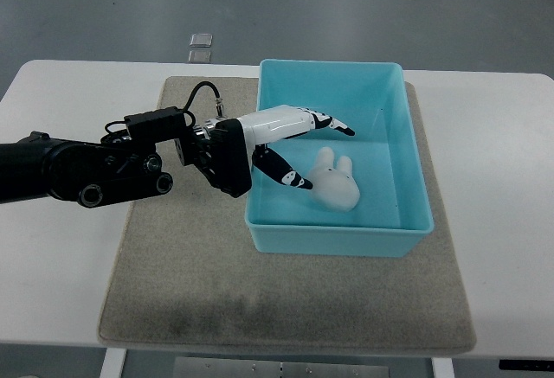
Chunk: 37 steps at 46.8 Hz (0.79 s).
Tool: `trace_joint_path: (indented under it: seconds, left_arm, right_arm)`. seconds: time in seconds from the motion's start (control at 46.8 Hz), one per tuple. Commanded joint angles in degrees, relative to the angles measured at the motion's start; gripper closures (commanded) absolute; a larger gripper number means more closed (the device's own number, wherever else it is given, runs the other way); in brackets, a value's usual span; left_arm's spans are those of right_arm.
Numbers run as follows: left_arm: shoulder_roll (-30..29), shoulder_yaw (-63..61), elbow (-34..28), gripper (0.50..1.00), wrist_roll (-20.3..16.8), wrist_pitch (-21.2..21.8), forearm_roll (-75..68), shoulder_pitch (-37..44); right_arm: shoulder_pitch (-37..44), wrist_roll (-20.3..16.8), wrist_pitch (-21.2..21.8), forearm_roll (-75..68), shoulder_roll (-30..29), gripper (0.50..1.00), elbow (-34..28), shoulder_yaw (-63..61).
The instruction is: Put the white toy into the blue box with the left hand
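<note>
A white toy (334,184) with small ear-like bumps lies on the floor of the blue box (414,183), near its middle. My left hand (310,151) reaches over the box's left wall, its white and black fingers (333,123) spread above the box interior. The thumb tip sits just left of the toy, close to it, and the fingers hold nothing. The black left arm (78,170) comes in from the picture's left edge. The right arm does not show.
The box stands on a grey mat (190,265) that covers the middle of a white table (502,179). Two small square plates (201,47) lie on the floor beyond the table's far edge.
</note>
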<state>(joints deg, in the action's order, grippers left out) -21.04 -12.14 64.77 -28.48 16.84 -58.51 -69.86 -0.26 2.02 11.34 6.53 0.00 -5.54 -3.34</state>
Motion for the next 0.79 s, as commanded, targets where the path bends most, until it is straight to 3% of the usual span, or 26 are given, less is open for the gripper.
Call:
trace_joint_path:
  seconds: [0.0, 0.193, 0.257, 0.513, 0.77]
  left_arm:
    - [-0.4, 1.8, 0.0, 0.611, 0.0, 0.3, 0.6, -0.1]
    - [-0.8, 10.0, -0.3, 0.57, 0.0, 0.3, 11.9, 1.0]
    - [-1.3, 12.4, -0.5, 0.536, 0.0, 0.2, 19.4, 1.0]
    - [-3.5, 16.1, -2.4, 0.534, 0.1, -0.4, 42.2, 1.0]
    - [-3.2, 16.9, -13.3, 0.536, 0.2, -1.4, 58.1, 1.5]
  right_arm:
    - [0.0, 0.0, 0.0, 0.0, 0.0, 0.564, 0.0, 0.0]
    - [0.0, 0.0, 0.0, 0.1, 0.0, 0.564, 0.0, 0.0]
    - [0.0, 0.0, 0.0, 0.0, 0.0, 0.564, 0.0, 0.0]
    - [0.0, 0.0, 0.0, 0.0, 0.0, 0.564, 0.0, 0.0]
    - [0.0, 0.0, 0.0, 0.0, 0.0, 0.564, 0.0, 0.0]
